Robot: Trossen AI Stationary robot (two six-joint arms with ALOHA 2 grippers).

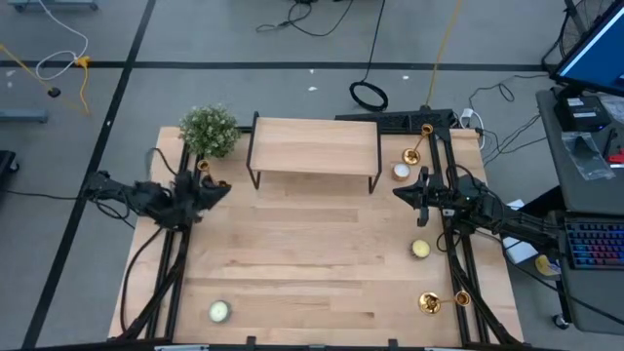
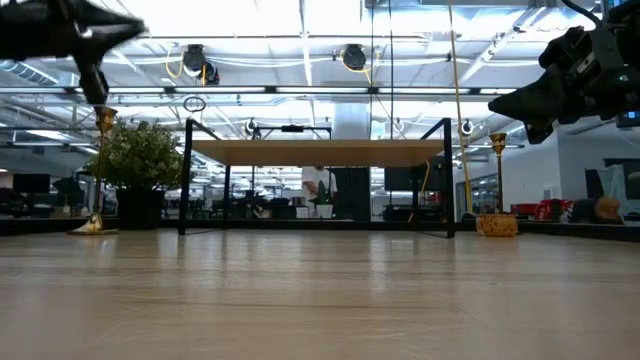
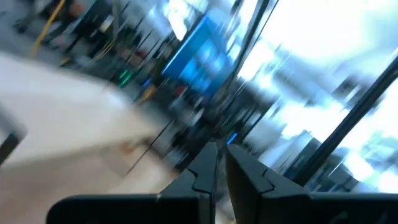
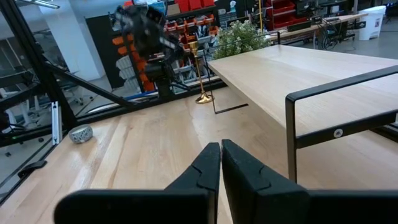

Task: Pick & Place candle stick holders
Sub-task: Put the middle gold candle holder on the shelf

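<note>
My left pincer (image 1: 222, 188), shut and empty, hangs just beside the upright holder (image 1: 204, 168) near the bench's far-left corner; my right pincer (image 1: 402, 193), also shut, is well apart.

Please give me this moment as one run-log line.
left gripper: shut, empty, beside candlestick | right gripper: shut, empty, above table | three candlesticks on table, none held
</note>
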